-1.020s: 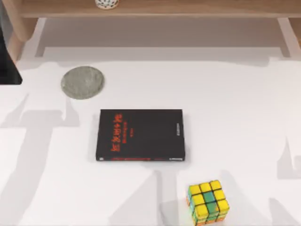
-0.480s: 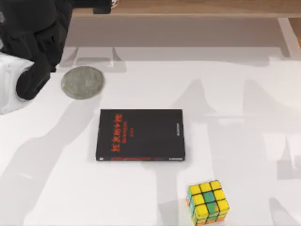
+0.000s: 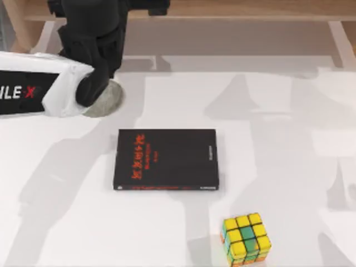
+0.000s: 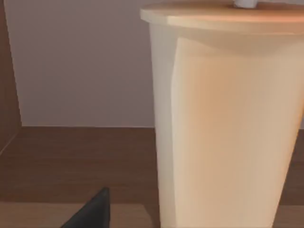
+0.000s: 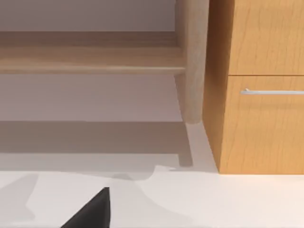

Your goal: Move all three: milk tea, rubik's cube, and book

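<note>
So the left arm (image 3: 67,72) is reaching in from the desk's left edge toward the far left corner, its black wrist sitting over part of the grey round coaster (image 3: 108,100). Its wrist camera is looking straight at the milk tea (image 4: 223,118), really close up, standing upright on a brown wooden shelf (image 4: 71,161) with the white straw (image 4: 244,4) poking out of the lid. Can't tell how the left jaws are set, just one dark finger (image 4: 92,211) is peeking in. Same story on the right, one dark finger (image 5: 92,211) and nothing more, and it's facing a wooden cabinet (image 5: 256,85) and a shelf leg (image 5: 192,61).

The black book (image 3: 166,159) is lying flat mid-desk. The rubik's cube (image 3: 246,238) is sitting at the near edge, right of centre, apart from the black book's near right corner. Lots of open white desk (image 3: 289,144) on the right side.
</note>
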